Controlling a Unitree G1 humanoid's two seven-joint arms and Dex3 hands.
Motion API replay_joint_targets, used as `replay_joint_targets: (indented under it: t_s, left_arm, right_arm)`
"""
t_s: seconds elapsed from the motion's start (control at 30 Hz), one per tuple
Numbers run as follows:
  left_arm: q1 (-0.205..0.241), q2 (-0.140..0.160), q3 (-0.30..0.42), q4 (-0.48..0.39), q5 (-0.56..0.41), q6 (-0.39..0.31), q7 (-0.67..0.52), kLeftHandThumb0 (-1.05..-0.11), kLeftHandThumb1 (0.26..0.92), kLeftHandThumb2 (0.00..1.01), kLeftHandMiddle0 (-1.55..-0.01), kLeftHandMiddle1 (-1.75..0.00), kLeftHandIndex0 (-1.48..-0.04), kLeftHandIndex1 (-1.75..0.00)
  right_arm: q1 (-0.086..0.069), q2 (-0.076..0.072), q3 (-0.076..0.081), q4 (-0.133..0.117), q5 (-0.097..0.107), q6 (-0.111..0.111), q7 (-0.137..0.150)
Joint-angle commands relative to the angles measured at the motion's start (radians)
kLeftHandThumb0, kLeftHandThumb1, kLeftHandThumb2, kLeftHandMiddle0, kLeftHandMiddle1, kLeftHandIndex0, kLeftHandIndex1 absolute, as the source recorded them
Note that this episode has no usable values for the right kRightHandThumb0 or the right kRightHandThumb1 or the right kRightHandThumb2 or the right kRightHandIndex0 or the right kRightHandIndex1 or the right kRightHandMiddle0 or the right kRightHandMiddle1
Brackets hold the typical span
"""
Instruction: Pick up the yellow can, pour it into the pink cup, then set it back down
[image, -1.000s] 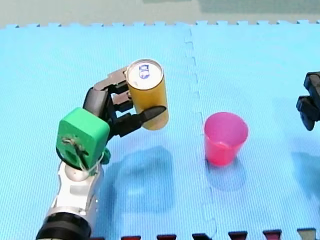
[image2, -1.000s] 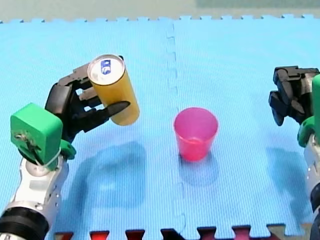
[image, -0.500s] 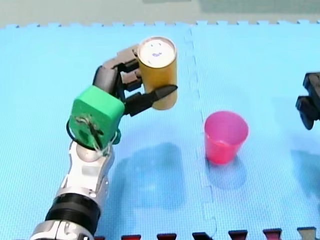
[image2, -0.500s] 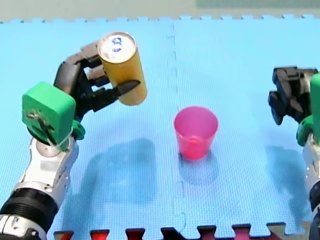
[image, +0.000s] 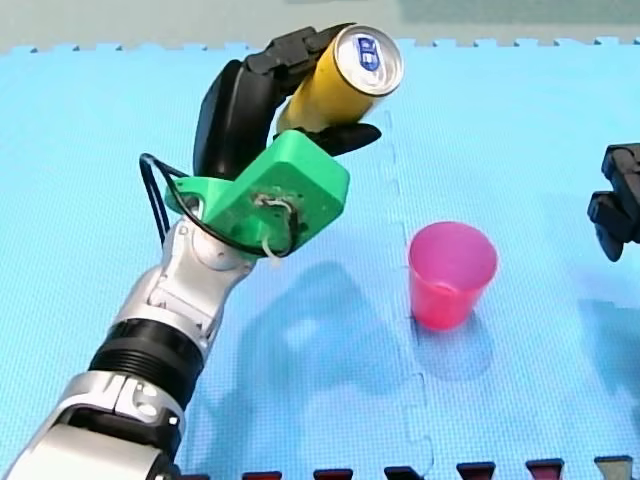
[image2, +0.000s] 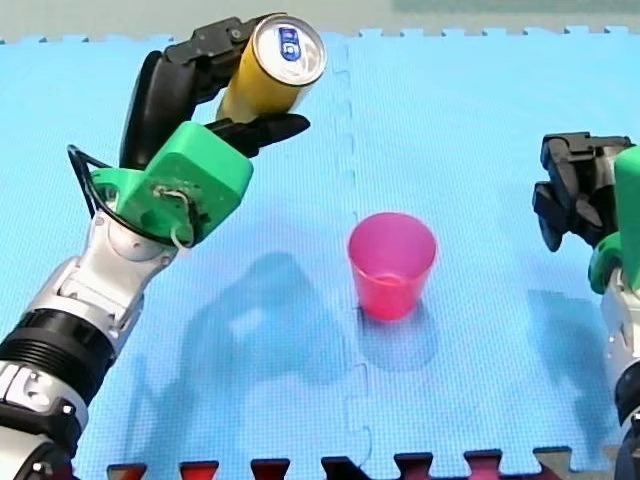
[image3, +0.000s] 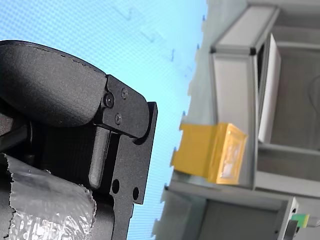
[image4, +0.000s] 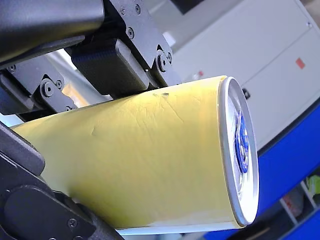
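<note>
My left hand (image: 300, 90) is shut on the yellow can (image: 345, 78), held high above the blue mat and tilted, its silver top facing right and toward me. The second wrist view shows the same can (image4: 150, 160) lying across the black fingers (image4: 120, 55). The pink cup (image: 451, 275) stands upright on the mat, below and to the right of the can, apart from it. My right hand (image2: 572, 195) is at the right edge, level with the cup, holding nothing.
The blue foam mat (image: 520, 130) has a seam (image: 395, 190) running back past the cup's left side. Beyond the mat's edge the first wrist view shows grey cabinets (image3: 240, 65) and a yellow box (image3: 212, 152).
My left arm has lifted the can higher and carried it right, closer to the cup, tipping it from nearly upright to leaning. The cup and right hand have stayed put.
</note>
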Motion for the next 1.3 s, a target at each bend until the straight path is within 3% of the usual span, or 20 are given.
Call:
replay_joint_targets:
  t_s: [0.0, 0.23, 0.6, 0.97, 1.27]
  left_arm:
    - [-0.024, 0.014, -0.019, 0.004, 0.019, 0.014, 0.025, -0.373, 0.753, 0.0, -1.36, 0.0, -1.23, 0.0]
    - [-0.048, 0.035, -0.073, 0.002, 0.078, 0.084, 0.073, -0.475, 0.763, 0.0, -1.35, 0.0, -1.23, 0.0]
    - [-0.04, 0.035, -0.127, -0.011, 0.114, 0.111, 0.125, -0.508, 0.756, 0.0, -1.35, 0.0, -1.22, 0.0]
    - [-0.002, 0.014, -0.236, -0.022, 0.216, 0.072, 0.221, -0.488, 0.749, 0.0, -1.31, 0.0, -1.16, 0.0]
    - [0.013, 0.023, -0.264, -0.036, 0.214, 0.041, 0.166, -0.455, 0.763, 0.0, -1.32, -0.01, -1.17, -0.01]
  right_arm:
    - [-0.004, 0.001, 0.0, 0.001, -0.001, -0.007, -0.003]
    - [-0.004, 0.005, 0.001, 0.003, -0.005, -0.012, -0.008]
    - [0.001, 0.01, -0.006, 0.005, -0.004, -0.018, -0.004]
    - [0.001, 0.012, -0.012, 0.009, 0.004, -0.02, 0.005]
    - [0.0, 0.01, 0.0, 0.011, -0.012, -0.024, -0.012]
